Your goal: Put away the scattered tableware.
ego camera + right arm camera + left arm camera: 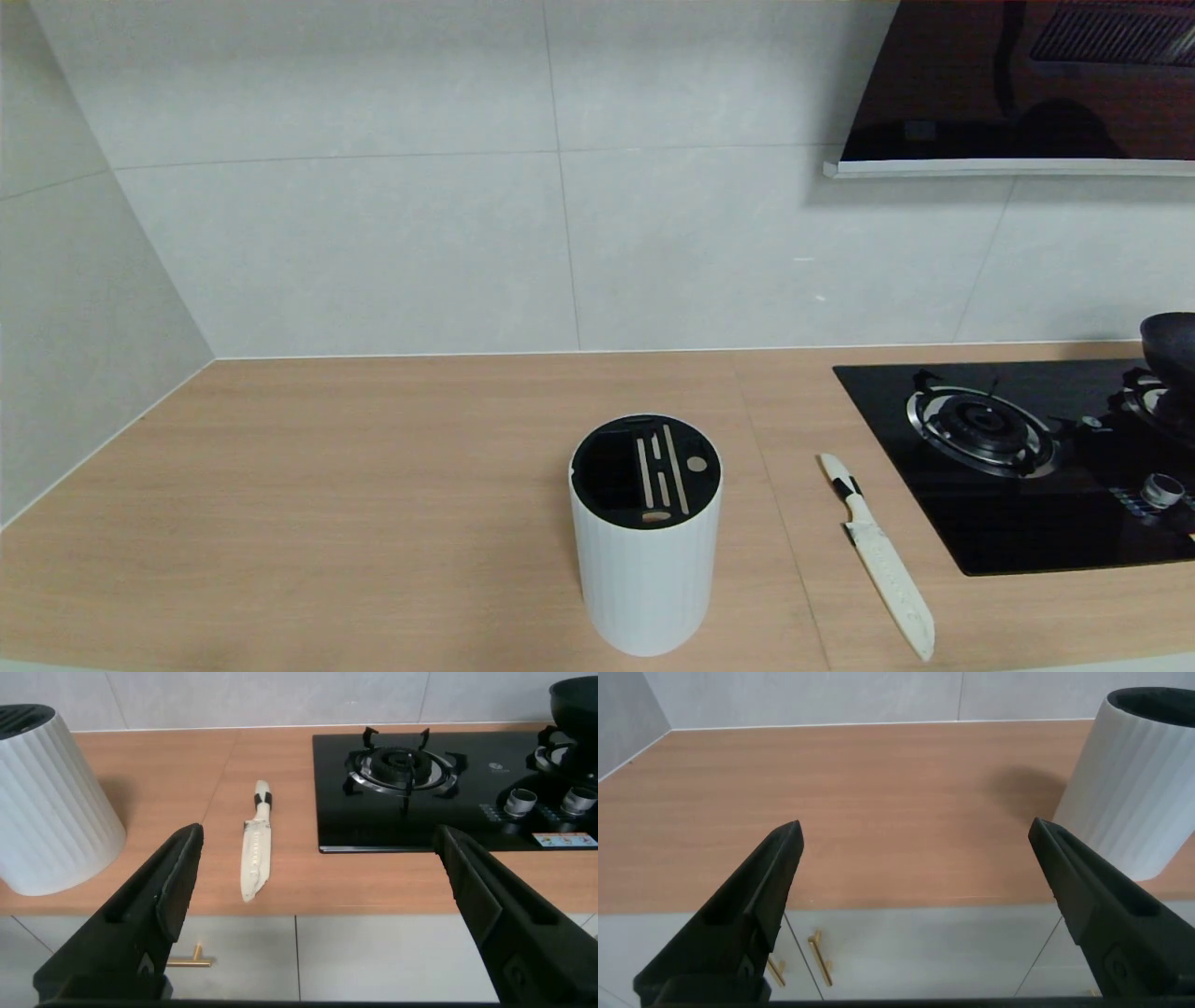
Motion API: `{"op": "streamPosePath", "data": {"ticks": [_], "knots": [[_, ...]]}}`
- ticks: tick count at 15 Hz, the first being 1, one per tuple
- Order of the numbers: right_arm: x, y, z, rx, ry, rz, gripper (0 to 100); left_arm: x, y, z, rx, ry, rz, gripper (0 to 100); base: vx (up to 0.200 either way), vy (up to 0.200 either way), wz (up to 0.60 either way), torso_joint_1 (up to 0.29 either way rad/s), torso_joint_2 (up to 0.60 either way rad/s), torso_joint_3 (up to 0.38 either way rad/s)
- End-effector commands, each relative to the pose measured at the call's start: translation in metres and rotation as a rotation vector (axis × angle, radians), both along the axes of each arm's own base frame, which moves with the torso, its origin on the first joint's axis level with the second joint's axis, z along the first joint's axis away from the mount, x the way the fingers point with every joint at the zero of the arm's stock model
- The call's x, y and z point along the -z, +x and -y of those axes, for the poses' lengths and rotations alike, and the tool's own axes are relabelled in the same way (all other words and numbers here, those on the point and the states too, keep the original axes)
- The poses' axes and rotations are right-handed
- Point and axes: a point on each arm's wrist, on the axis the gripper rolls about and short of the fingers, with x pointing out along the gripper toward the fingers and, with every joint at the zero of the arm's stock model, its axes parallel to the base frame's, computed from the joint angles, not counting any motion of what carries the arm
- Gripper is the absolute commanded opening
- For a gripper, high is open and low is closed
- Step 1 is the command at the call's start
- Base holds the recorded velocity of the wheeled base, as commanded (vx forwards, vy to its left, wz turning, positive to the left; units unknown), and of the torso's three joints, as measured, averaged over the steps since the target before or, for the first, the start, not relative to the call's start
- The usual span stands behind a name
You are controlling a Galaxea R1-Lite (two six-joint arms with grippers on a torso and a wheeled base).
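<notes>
Loose knife point(876, 551) on the surface point(373, 485), right of the white holder point(644, 560).
I see my left pincer point(915, 835) and right pincer point(320, 840) both spread wide, gripping nothing.

A cream knife point(254, 849) lay flat ahead of the right gripper point(318, 845), blade nearest it. The white ribbed holder point(47, 803) stood upright off that gripper's left side.

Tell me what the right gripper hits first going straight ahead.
The right gripper, open, would likely meet the cooktop near its front corner, the knife just beside that line; depth unclear.
</notes>
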Motion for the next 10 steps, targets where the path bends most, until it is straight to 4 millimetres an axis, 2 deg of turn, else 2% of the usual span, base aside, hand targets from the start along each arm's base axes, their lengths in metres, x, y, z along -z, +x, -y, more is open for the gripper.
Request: {"op": "streamPosePath", "data": {"ticks": [1,10], "knots": [[0.0,0.0001,0.0,0.0,-0.002,-0.001,100,-0.0001,0.0,0.0,0.002,0.0,0.0,100,0.0,0.0,0.0,0.0,0.0,0.0],[-0.0023,-0.0004,-0.0001,-0.002,-0.015,0.007,100,-0.0001,0.0,0.0,-0.001,0.0,0.0,100,0.0,0.0,0.0,0.0,0.0,0.0]]}}
